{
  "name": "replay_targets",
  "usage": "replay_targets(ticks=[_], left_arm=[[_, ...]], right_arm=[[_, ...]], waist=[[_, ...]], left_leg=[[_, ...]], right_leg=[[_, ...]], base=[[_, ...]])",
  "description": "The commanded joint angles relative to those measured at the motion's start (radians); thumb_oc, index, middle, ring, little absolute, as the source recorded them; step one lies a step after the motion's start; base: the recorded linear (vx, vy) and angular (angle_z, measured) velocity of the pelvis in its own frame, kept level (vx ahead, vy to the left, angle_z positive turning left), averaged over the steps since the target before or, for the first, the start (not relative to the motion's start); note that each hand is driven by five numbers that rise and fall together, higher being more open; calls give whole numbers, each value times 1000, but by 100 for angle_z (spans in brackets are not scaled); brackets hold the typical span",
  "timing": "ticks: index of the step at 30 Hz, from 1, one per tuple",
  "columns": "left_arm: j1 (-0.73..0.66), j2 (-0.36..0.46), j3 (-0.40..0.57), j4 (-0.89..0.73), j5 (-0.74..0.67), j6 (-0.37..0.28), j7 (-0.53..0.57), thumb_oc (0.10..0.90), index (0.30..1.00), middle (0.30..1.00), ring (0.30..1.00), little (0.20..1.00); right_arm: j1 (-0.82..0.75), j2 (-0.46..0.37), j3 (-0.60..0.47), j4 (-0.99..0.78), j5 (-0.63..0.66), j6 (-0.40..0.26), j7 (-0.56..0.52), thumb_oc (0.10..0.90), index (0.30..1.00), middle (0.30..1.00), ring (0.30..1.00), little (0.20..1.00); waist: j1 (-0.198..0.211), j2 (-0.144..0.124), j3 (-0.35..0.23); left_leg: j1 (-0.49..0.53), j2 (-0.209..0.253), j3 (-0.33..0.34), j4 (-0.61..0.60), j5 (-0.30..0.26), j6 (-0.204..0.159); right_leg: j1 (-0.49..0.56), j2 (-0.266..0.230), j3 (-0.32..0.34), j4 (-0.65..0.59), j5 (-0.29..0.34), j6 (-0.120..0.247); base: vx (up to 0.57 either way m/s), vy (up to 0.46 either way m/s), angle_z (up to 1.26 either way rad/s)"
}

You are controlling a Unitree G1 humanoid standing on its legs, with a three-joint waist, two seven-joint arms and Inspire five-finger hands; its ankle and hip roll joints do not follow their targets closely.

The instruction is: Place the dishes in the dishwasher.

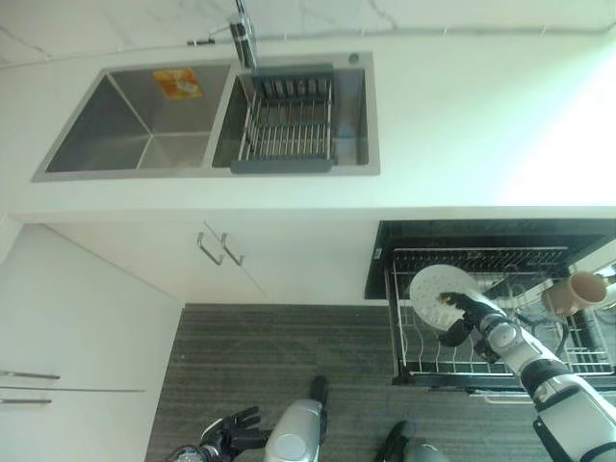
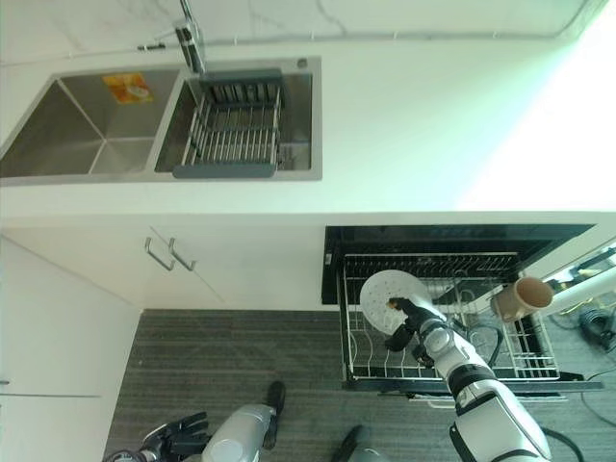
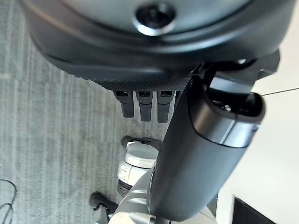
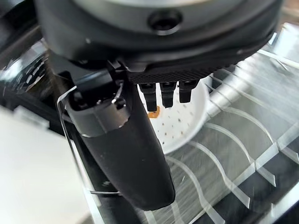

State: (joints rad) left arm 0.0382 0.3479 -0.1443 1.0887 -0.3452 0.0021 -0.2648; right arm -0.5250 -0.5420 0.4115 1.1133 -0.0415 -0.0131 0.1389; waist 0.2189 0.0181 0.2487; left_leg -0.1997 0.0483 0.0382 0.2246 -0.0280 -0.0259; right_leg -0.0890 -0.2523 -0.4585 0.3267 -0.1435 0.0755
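Step in hand: setting the white plate [image 1: 438, 289] into the pulled-out dishwasher rack [image 1: 414, 361]; judged from the plate lying over the rack's left part with the right hand [image 1: 460, 316] at it.
Plate: round, white with small specks and an orange patch near the fingers; it lies fairly flat, only somewhat tilted, over the wire prongs. Whether its lower rim already sits between two prongs I cannot tell.
Right hand: fingers open at the plate's rim, not pinching the plate; in the right wrist view the fingertips [image 4: 164, 98] hang just before the plate's face.
Left hand: [image 1: 219, 435] low over the floor near the robot's left side, fingers loosely spread, holding nothing.
Cup: a beige cup [image 1: 576, 291] sits at the rack's right side, well apart from the plate.
Sink: the sink [image 1: 115, 120] in the surface [image 1: 462, 135] holds a wire drying basket [image 1: 287, 120]; no dishes show in it.
How to do it well: grip the plate, turn it upright, lower it straight into one slot, feel it settle before easing the fingers.
Risk: released early, the plate could tip flat across the prongs.
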Motion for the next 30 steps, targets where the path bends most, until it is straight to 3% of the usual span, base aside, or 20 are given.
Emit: replay_targets(ticks=[1, 5, 10, 13, 17, 20, 25, 27, 30], left_arm=[[62, 38, -7, 16, 50, 24, 18, 800, 900, 900, 900, 900], [73, 39, 14, 25, 43, 34, 20, 800, 900, 900, 900, 900], [117, 14, 68, 44, 48, 24, 20, 800, 900, 900, 900, 900], [149, -3, 105, 54, 39, 5, 16, 800, 900, 900, 900, 900], [163, -16, 147, 52, 41, 5, 13, 800, 900, 900, 900, 900], [167, -33, 171, 65, 49, -1, 24, 800, 900, 900, 900, 900], [157, -53, 192, 80, 30, -9, 51, 800, 900, 900, 900, 900], [149, -69, 191, 91, 29, -21, 69, 800, 900, 900, 900, 900], [142, -76, 171, 94, 21, -27, 77, 800, 900, 900, 900, 900]], right_arm=[[-40, -46, -46, -11, 132, 15, 80, 800, 900, 900, 900, 900], [-18, -55, -86, -63, 222, 38, 109, 800, 900, 900, 900, 900], [121, -48, -259, -295, 469, 84, 150, 800, 900, 900, 900, 900], [228, -49, -379, -449, 544, 86, 117, 800, 900, 900, 900, 900], [337, -43, -516, -627, 553, 81, 96, 800, 900, 900, 900, 900], [427, -16, -654, -754, 614, 73, 40, 800, 900, 900, 900, 900], [501, 24, -777, -812, 667, 42, -64, 800, 900, 900, 900, 900], [539, 77, -834, -793, 814, 21, -165, 800, 900, 900, 900, 900], [564, 122, -839, -697, 857, 10, -270, 800, 900, 900, 900, 900]], waist=[[5, 8, -49], [-11, -5, -58], [-63, -27, -80], [-105, -38, -87], [-156, -51, -97], [-211, -59, -100], [-265, -61, -105], [-293, -58, -111], [-301, -52, -113]], left_leg=[[48, 65, 30, 75, -153, -47], [76, 76, 45, 75, -160, -48], [120, 96, 78, 75, -177, -44], [142, 109, 102, 75, -188, -42], [150, 121, 127, 75, -192, -37], [162, 134, 157, 75, -201, -33], [178, 148, 194, 75, -209, -33], [182, 155, 214, 75, -211, -35], [186, 156, 226, 75, -211, -37]], right_leg=[[30, -14, 80, -27, -18, 70], [50, -5, 88, -27, -25, 66], [75, 15, 122, -27, -41, 59], [81, 26, 143, -27, -46, 59], [69, 35, 167, -27, -42, 59], [59, 49, 196, -27, -42, 59], [52, 66, 231, -27, -44, 57], [45, 75, 248, -27, -45, 54], [44, 76, 254, -27, -42, 53]], base=[[84, 12, -20], [59, 33, -13], [67, 43, -20], [59, 16, -19], [30, -19, -30], [4, -32, -32], [5, -21, -35], [-2, -35, -28], [8, -23, -27]])
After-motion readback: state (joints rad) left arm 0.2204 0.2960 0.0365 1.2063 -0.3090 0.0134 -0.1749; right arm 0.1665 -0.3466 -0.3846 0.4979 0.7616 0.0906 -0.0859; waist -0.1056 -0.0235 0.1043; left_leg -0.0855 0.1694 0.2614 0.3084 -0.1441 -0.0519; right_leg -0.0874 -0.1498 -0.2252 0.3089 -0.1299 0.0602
